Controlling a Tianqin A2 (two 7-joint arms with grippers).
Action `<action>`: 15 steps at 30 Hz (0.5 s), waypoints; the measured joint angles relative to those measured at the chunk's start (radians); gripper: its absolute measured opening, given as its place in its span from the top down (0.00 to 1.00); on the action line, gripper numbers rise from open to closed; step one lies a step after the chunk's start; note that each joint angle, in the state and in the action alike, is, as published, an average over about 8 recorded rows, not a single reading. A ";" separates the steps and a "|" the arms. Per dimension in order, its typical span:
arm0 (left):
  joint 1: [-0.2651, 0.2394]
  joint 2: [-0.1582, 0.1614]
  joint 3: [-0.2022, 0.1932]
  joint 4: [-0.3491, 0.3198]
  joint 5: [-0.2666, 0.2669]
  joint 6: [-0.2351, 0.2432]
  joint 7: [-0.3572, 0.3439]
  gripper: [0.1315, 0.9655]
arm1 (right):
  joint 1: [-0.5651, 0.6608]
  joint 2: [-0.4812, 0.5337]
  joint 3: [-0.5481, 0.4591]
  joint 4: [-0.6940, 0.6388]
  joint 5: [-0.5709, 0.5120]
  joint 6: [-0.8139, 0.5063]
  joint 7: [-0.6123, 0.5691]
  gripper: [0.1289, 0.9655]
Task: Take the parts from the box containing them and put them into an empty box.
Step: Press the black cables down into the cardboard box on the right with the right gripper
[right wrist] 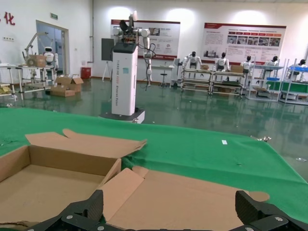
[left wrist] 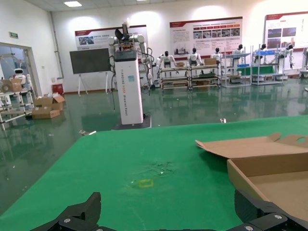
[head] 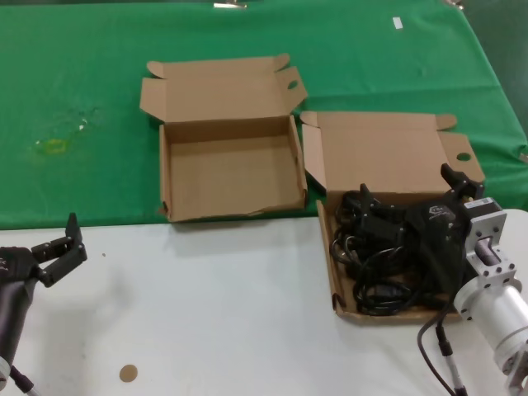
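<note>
**Right claw over the cord box, left claw waiting**

The right claw (head: pixel 410 200) is down over the full box (head: pixel 388 148), its two black fingers spread wide, one tip at the inner side of the cord pile and the other up by the box's raised back flap. Nothing is caught between them that I can make out; whether the fingertips touch the cords I cannot tell. Under and around the claw lie the cords (head: pixel 371 264), a black tangle of looped bundles with moulded plugs, filling the floor of that box.

Just beside the full box, on its left and a little farther back, sits the empty box (head: pixel 227 165), flaps open, bare cardboard inside, the two boxes nearly touching at their corners. The right wrist view shows both: empty box (right wrist: pixel 43 178) and the full box's flap (right wrist: pixel 183 197).

Well away from the full box, at the desk's (head: pixel 206 313) near left edge, the left claw (head: pixel 59 247) hangs with its fingers apart, holding nothing. Behind the boxes runs a green cloth (head: pixel 82 82).
</note>
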 joint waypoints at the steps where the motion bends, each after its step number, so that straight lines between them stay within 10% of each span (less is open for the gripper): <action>1: 0.000 0.000 0.000 0.000 0.000 0.000 0.000 0.00 | 0.000 0.000 0.000 0.000 0.000 0.000 0.000 0.00; 15: 0.000 0.000 0.000 0.000 0.000 0.000 0.000 0.00 | 0.000 0.000 0.000 0.000 0.000 0.000 0.000 0.00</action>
